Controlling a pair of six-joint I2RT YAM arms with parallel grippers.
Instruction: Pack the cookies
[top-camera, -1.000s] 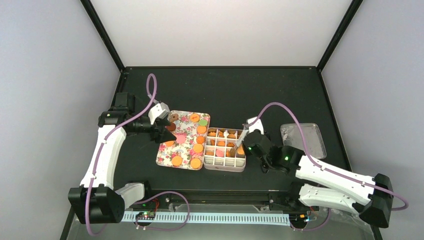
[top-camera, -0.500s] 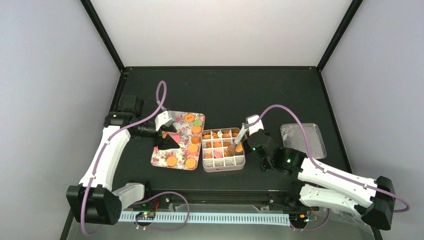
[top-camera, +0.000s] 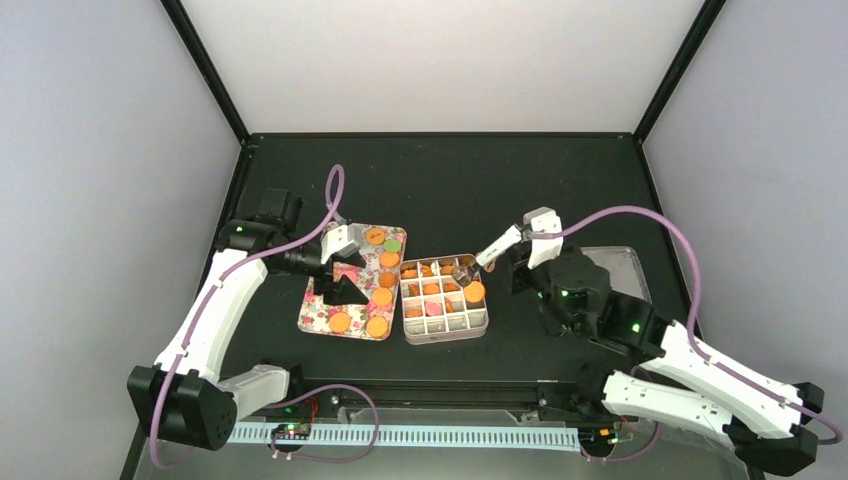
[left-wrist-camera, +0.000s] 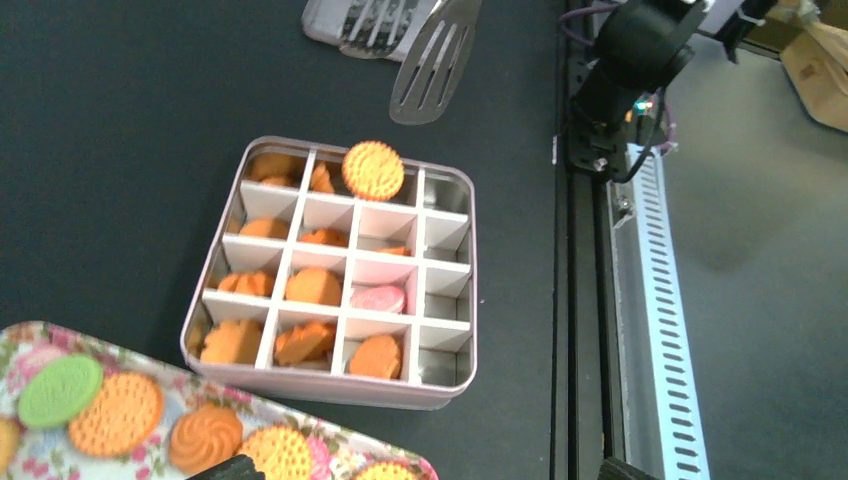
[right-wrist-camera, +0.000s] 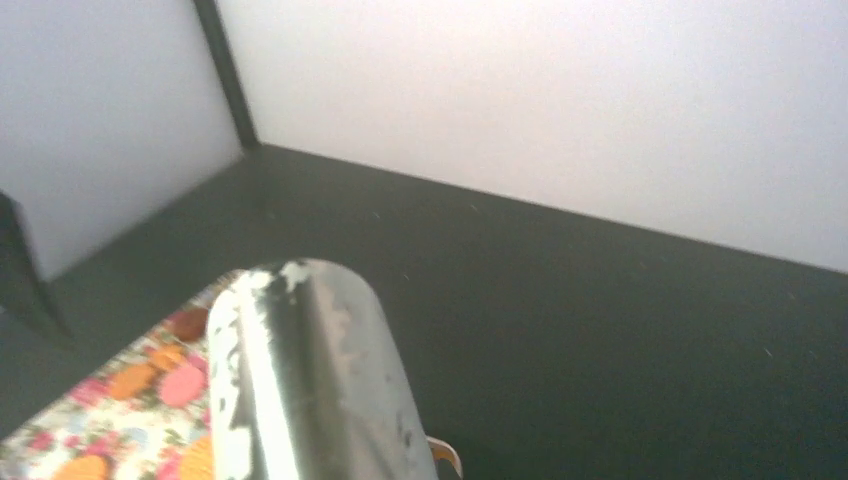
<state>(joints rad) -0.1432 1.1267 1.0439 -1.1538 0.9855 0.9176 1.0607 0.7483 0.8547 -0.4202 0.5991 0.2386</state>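
Cookies (left-wrist-camera: 313, 287) fill most cells of the divided tin (left-wrist-camera: 330, 392), with others on the tray (top-camera: 312, 312). The large orange cookie (left-wrist-camera: 373, 170) now lies across the dividers, not yet seated, since the right hand (top-camera: 512, 243), clamped on the tongs (left-wrist-camera: 430, 60), has lifted away. Over the tray hovers the left hand (top-camera: 345, 283), fingers apart.

Top view high at the near side, looking down on the whole table (top-camera: 450, 180); left wrist view near, tilted down onto divided tin (left-wrist-camera: 330, 385); right wrist view low, close behind tongs (right-wrist-camera: 310, 380), facing back wall (right-wrist-camera: 550, 100); all share flowered tray (top-camera: 316, 308) and cookies (top-camera: 381, 297).
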